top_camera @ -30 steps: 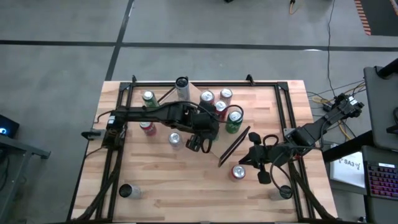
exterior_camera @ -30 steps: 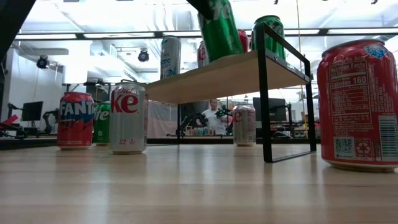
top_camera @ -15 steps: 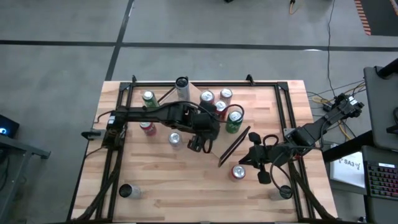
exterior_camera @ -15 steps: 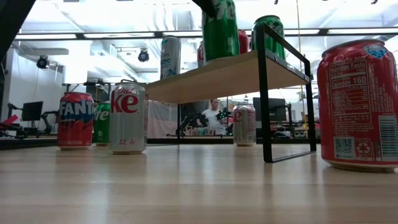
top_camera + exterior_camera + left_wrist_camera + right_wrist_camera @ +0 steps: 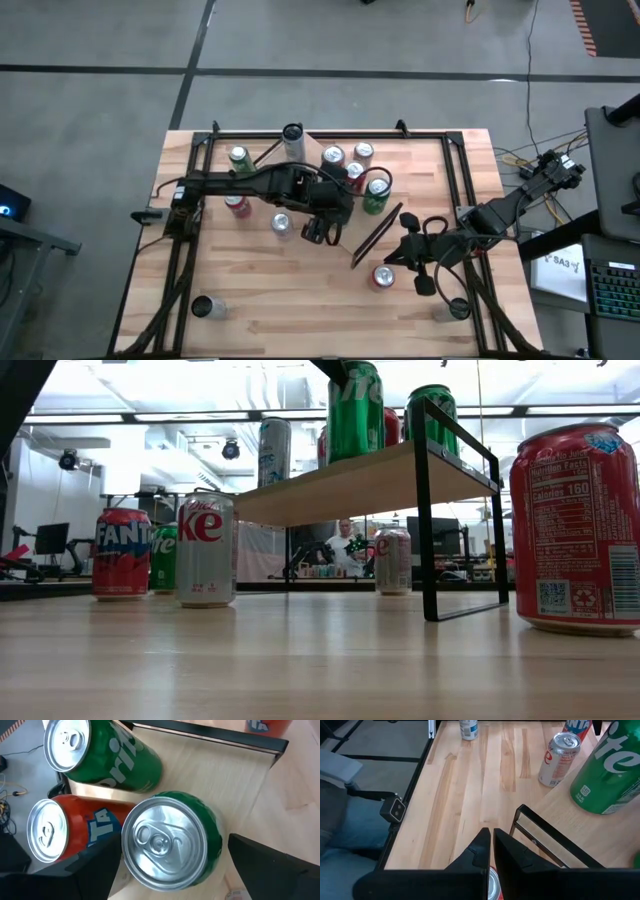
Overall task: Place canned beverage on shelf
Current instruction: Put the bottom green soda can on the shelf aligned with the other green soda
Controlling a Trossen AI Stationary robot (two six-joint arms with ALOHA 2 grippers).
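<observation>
Between my left gripper's (image 5: 170, 870) spread dark fingers (image 5: 272, 867) the green aluminium can (image 5: 172, 842) stands upright on the small light-wood shelf (image 5: 220, 775) with black end frames, neither finger visibly touching it (silver lid facing my wrist). Just beyond it stand a red can (image 5: 65, 827) and another green can (image 5: 102, 750). Farther off, my right gripper (image 5: 491, 842) hangs with jaws together above a red can (image 5: 383, 277) on the plank tabletop (image 5: 300, 300)
</observation>
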